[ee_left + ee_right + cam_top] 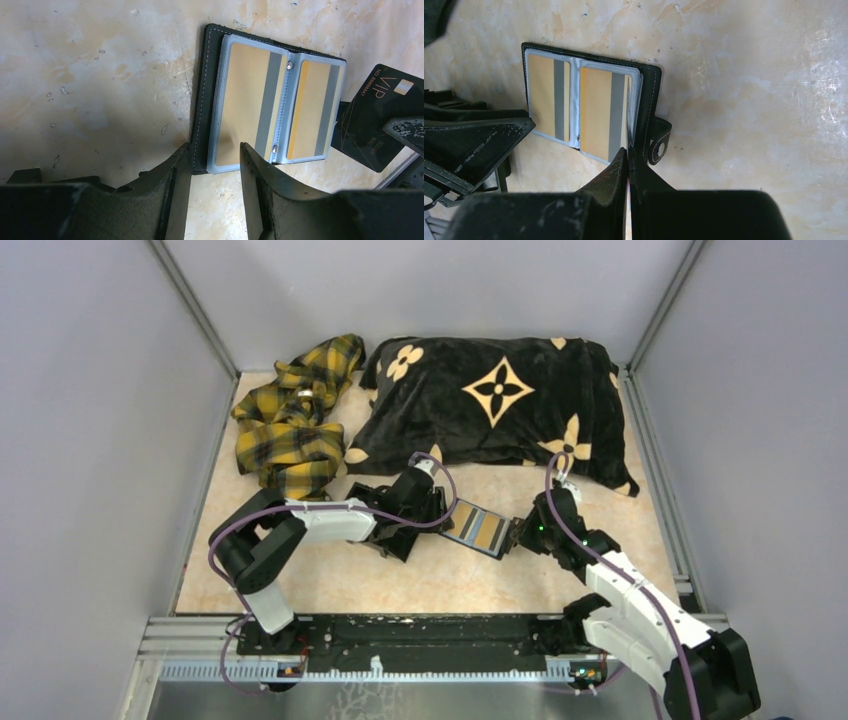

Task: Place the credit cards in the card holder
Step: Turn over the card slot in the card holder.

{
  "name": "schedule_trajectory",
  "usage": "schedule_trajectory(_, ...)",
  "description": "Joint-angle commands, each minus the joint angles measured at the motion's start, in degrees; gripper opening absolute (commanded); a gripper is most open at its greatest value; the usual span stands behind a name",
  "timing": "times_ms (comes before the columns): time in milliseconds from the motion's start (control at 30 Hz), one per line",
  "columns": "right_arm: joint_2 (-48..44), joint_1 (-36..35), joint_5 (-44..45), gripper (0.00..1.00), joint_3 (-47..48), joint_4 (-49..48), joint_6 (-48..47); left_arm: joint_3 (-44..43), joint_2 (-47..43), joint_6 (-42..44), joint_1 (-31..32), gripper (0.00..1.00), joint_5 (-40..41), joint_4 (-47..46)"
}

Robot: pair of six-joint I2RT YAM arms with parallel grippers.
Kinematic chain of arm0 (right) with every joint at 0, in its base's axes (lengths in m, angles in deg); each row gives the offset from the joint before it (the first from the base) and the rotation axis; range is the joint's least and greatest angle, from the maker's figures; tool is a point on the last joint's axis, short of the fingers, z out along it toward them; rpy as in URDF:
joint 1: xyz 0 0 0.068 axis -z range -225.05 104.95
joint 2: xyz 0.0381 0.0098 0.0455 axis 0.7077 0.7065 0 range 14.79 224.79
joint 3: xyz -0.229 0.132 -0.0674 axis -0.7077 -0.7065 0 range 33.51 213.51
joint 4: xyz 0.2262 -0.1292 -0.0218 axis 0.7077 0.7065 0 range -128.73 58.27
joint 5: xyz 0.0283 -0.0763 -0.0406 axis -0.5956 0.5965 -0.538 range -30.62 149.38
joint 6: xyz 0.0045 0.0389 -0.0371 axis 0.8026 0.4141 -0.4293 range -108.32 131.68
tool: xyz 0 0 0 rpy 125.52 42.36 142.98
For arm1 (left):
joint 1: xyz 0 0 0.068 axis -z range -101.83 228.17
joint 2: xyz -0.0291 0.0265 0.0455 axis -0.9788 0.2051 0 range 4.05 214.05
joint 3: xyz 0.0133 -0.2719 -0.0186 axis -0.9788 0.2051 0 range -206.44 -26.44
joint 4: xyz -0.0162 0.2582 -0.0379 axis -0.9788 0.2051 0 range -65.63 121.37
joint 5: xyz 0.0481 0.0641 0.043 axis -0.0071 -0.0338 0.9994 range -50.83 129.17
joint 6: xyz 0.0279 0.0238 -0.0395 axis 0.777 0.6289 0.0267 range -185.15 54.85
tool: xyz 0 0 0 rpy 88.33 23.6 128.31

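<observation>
In hand: insertion of black card (372,120) into holder (200,100). Grips that card in right gripper (629,152), fully closed, just beside holder's right edge. Straddles holder's near edge with left gripper (215,150), half open, clamped on nothing visible. Finds holder spread open on table (100,100) between grippers, gold cards (245,100) in both facing sleeves. Next, probably: calls for lining card edge with a free sleeve mouth, then sliding in flat.
</observation>
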Motion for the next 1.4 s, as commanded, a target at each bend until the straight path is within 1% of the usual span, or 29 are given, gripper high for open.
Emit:
schedule_trajectory(0, -1.1, 0.6, -0.3, 0.00, 1.4, -1.1, 0.6, -0.3, 1.3, 0.5, 0.4, 0.47, 0.8, 0.5)
schedule_trajectory(1367, -3.6, 0.5, -1.2, 0.00, -0.2, 0.2, 1.5, -0.3, 1.7, 0.4, 0.8, 0.44, 1.0, 0.6)
